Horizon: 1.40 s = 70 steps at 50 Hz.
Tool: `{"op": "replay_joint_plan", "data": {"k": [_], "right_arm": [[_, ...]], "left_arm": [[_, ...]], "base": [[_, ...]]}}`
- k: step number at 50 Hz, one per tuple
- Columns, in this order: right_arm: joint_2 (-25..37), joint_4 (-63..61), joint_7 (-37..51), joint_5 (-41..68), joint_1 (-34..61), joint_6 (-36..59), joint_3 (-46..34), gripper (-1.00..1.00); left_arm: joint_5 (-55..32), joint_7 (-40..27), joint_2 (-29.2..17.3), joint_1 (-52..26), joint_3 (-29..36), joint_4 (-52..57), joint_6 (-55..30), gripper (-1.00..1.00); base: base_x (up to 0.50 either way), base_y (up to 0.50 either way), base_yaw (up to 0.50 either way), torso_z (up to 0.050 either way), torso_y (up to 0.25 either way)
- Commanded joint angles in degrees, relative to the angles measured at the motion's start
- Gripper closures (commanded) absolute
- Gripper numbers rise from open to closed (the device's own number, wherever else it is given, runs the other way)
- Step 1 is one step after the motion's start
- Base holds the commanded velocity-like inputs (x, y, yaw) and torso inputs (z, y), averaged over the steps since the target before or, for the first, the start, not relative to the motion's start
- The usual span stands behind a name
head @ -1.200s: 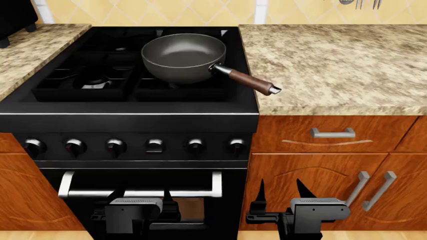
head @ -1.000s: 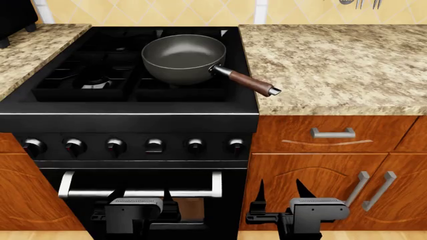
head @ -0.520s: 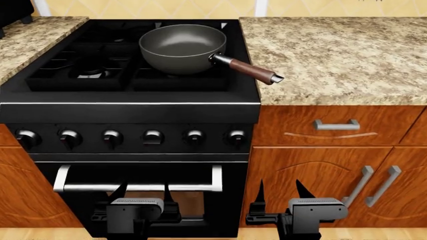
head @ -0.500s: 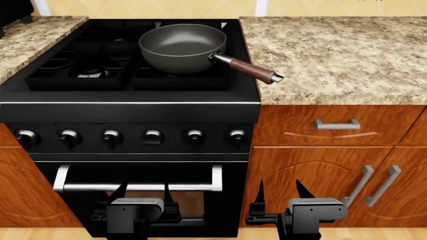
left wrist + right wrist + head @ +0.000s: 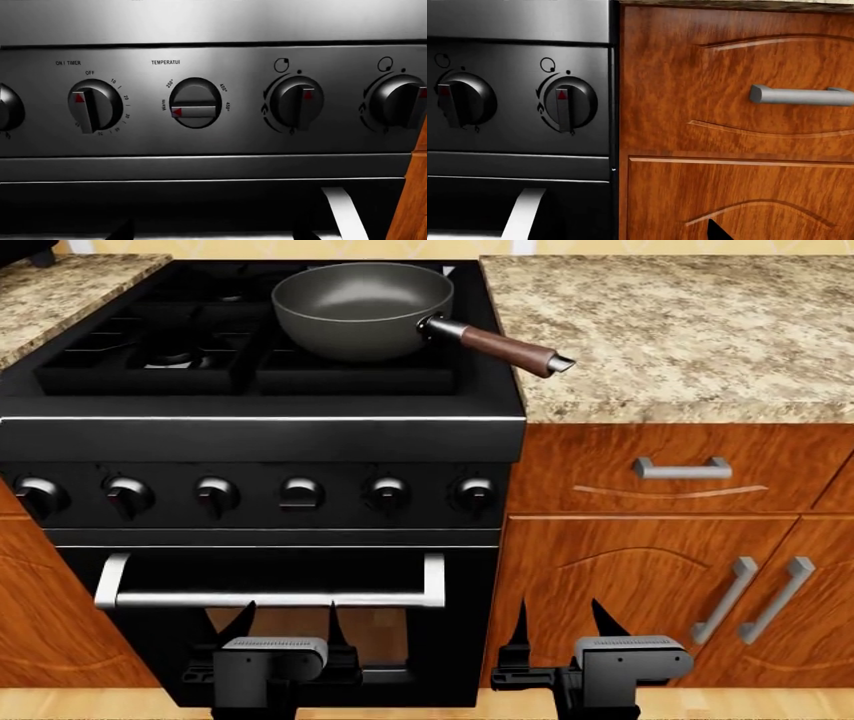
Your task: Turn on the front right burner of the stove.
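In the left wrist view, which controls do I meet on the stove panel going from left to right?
Timer knob → temperature knob → burner knob → another burner knob, cut off at the edge.

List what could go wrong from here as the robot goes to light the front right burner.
Six similar knobs sit in a row on the stove; grabbing the wrong one, such as the temperature dial, would light nothing useful.

The pan rests over the front right burner, and its handle overhangs the counter; a rising right end effector might knock it.
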Motion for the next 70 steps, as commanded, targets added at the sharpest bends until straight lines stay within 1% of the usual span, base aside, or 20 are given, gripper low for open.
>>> {"op": "replay_joint_plan", "data": {"k": [1, 9, 15, 18, 25, 29, 32, 38, 46, 61, 70], "right_arm": [[0.6, 0.04, 0.8, 0.99, 0.2, 0.33, -0.68, -1.0], [0.96, 0.21, 1.46, 1.1, 0.29, 0.17, -1.27, -1.0], [1.18, 0.18, 2.06, 1.17, 0.41, -0.09, -1.54, -1.0], [1.0, -1.89, 3.79, 0.48, 0.2, 0.88, -1.38, -1.0], [0.87, -18.26, 6.43, 1.6, 0.54, 16.47, -2.02, -1.0], [0.44, -26.87, 8.26, 0.91, 3.92, 27.29, -3.7, -1.0], [-0.15, -29.6, 9.08, 0.29, 7.56, 33.59, -5.42, -1.0], [-2.01, -26.71, 9.87, 0.5, 13.44, 38.73, -7.58, -1.0], [-3.56, -23.04, 11.69, 0.27, 17.6, 40.33, -11.43, -1.0], [-4.73, -10.72, 19.1, 4.55, 23.88, 35.72, -14.61, -1.0], [-4.66, -3.22, 21.59, 7.32, 29.28, 33.51, -16.95, -1.0]], "left_arm": [[-0.76, -0.71, -0.69, -0.19, 0.87, -0.07, -0.11, -1.0], [-1.25, -1.01, -1.08, -0.37, 1.38, -0.32, 0.34, -1.0], [-1.67, -1.05, -1.38, -0.33, 1.78, -0.25, 0.95, -1.0], [-1.84, -1.23, -1.5, -0.38, 1.93, -0.23, 0.79, -1.0], [-2.23, -1.63, -1.78, -0.67, 2.24, -0.52, 0.18, -1.0], [-2.32, -1.91, -1.93, -0.88, 2.47, -0.66, -0.19, -1.0], [-2.44, -1.99, -2.05, -1.06, 2.67, -0.85, -0.45, -1.0], [-2.64, -2.26, -2.26, -1.26, 2.97, -1.06, -0.58, -1.0], [-2.99, -2.48, -2.51, -1.46, 3.36, -1.32, -0.51, -1.0], [-3.61, -3.0, -3.0, -1.62, 3.95, -1.51, -0.59, -1.0], [-3.85, -3.36, -3.28, -1.72, 4.34, -1.6, -0.7, -1.0]], "base": [[0.0, 0.0, 0.0, -0.05, 0.0], [0.0, 0.0, 0.0, -0.05, 0.0], [0.0, 0.0, 0.0, 0.0, 0.0], [0.0, 0.0, 0.0, 0.0, 0.0], [0.0, 0.0, 0.0, 0.0, 0.0], [0.0, 0.0, 0.0, 0.0, 0.0], [0.0, 0.0, 0.0, 0.0, 0.0], [0.0, 0.0, 0.0, 0.0, 0.0], [0.0, 0.0, 0.0, 0.0, 0.0], [0.0, 0.0, 0.0, 0.0, 0.0], [0.0, 0.0, 0.0, 0.0, 0.0]]}}
